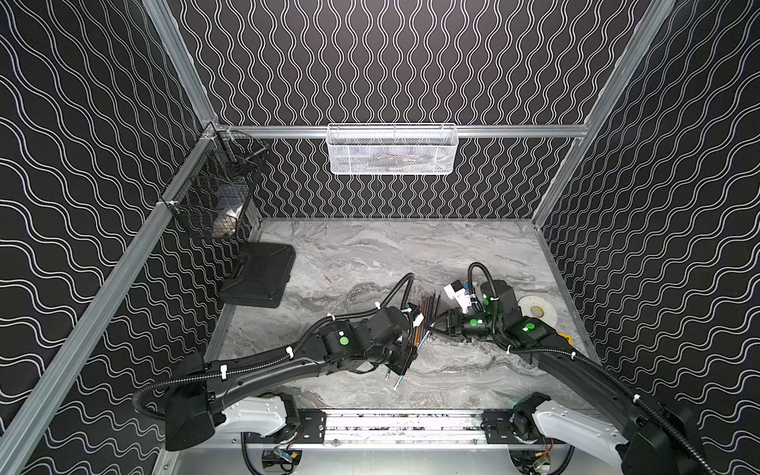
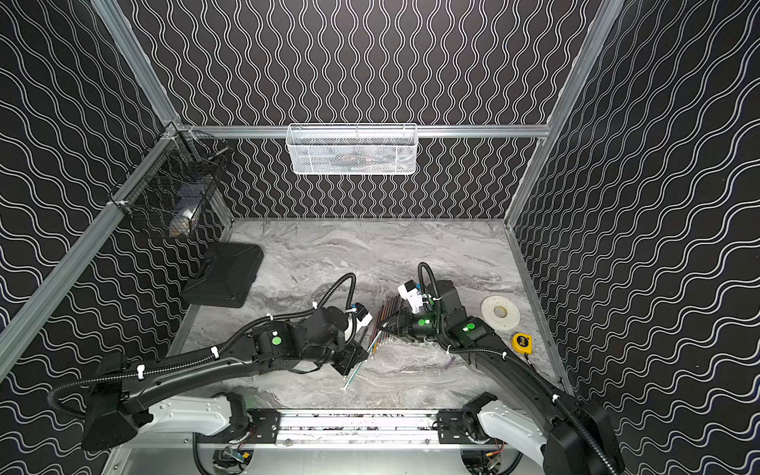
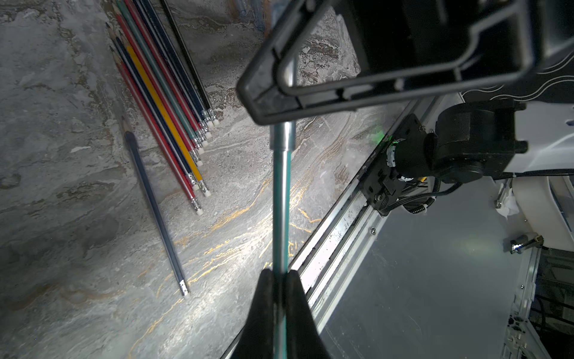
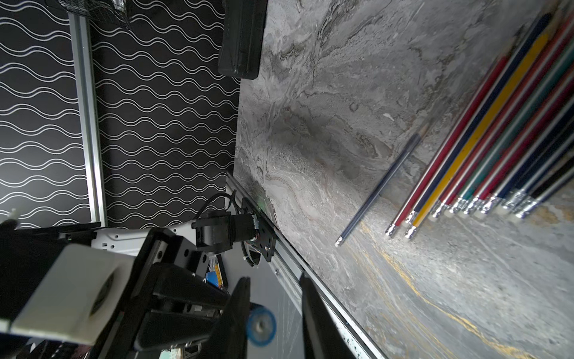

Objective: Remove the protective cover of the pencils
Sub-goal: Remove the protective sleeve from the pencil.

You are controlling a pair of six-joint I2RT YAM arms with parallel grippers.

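The left wrist view showed the left claw [image 3: 279,276] clenched on a thin teal pencil [image 3: 281,202], its far end hidden behind a black frame [image 3: 341,90]. The right claw [image 4: 274,278] stood released beside the row of coloured pencils [image 4: 497,140] on the grey marbled surface [image 1: 370,263]. A yellow tape measure [image 2: 521,342] showed fully in a top view, label unreadable.

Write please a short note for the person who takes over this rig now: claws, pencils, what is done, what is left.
Left claw: shut on a teal pencil.
Right claw: jaws apart around that pencil's clear cover; no grip visible yet.
Other pencils: a row on the table, one dark pencil lying apart beside it.
Done: several in the row show bare points.
Left: pull this cover off; check the rest.
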